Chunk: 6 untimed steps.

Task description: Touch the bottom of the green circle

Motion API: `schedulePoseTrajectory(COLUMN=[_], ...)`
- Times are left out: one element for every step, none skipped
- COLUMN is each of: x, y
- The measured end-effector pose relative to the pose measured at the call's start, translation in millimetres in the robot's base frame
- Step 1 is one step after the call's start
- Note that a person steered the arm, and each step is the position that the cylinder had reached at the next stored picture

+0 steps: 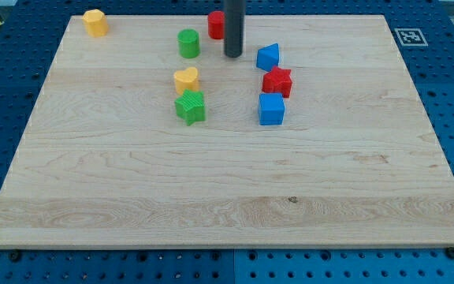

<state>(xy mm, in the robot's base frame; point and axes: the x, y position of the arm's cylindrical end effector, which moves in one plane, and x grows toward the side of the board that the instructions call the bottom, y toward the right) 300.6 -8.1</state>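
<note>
Near the view's top centre, my tip [233, 55] rests on the wooden board [227, 181]; it is a plain rod end with nothing to open or close, and it holds nothing. Just to its left, apart from it, stands the green circle [188, 42], a short upright cylinder. Behind the rod, partly hidden, sits a red cylinder. To the tip's right lies a blue block [268, 57], with a red star [277, 81] and a blue cube [271, 109] below it. Beneath the green circle sit a yellow heart [186, 79] and a green star [190, 106]; a yellow block [94, 22] is far left. Judgement: the circle looks light, rigid and free to slide, so contact should be gentle, made at the middle of its lower edge, approached through the gap above the heart.
</note>
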Motion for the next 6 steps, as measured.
schedulePoseTrajectory(x=[19, 27, 5, -16, -17, -29], y=[-41, -68, -73, -93, -105, -140])
